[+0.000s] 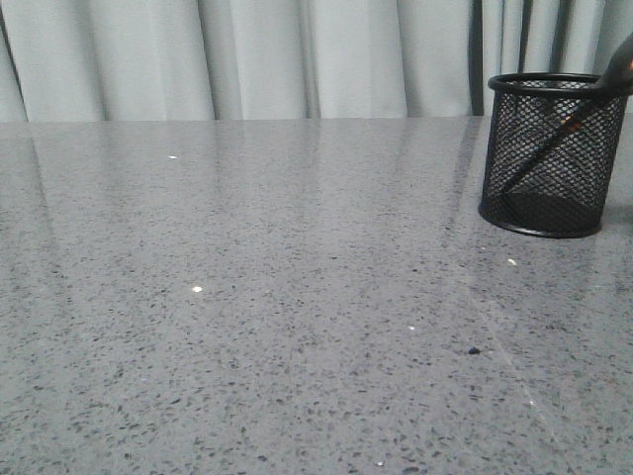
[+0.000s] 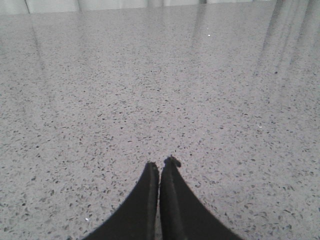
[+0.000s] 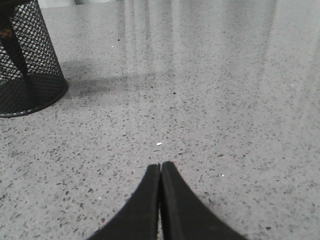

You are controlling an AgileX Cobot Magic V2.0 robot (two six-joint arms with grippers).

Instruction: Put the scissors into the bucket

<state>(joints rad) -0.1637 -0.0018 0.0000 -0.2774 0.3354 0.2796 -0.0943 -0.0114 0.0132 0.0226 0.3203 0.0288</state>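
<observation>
The black wire-mesh bucket stands upright at the far right of the grey speckled table. The scissors stand inside it, blades down and leaning, with a dark handle poking over the rim at the frame's right edge; an orange spot shows through the mesh. The bucket also shows in the right wrist view, with the dark blades visible through the mesh. My left gripper is shut and empty over bare table. My right gripper is shut and empty, well apart from the bucket. Only the fingertips of my right gripper show in the front view, at its right edge.
The grey speckled tabletop spreads wide to the left of and in front of the bucket. Pale curtains hang behind the table's far edge.
</observation>
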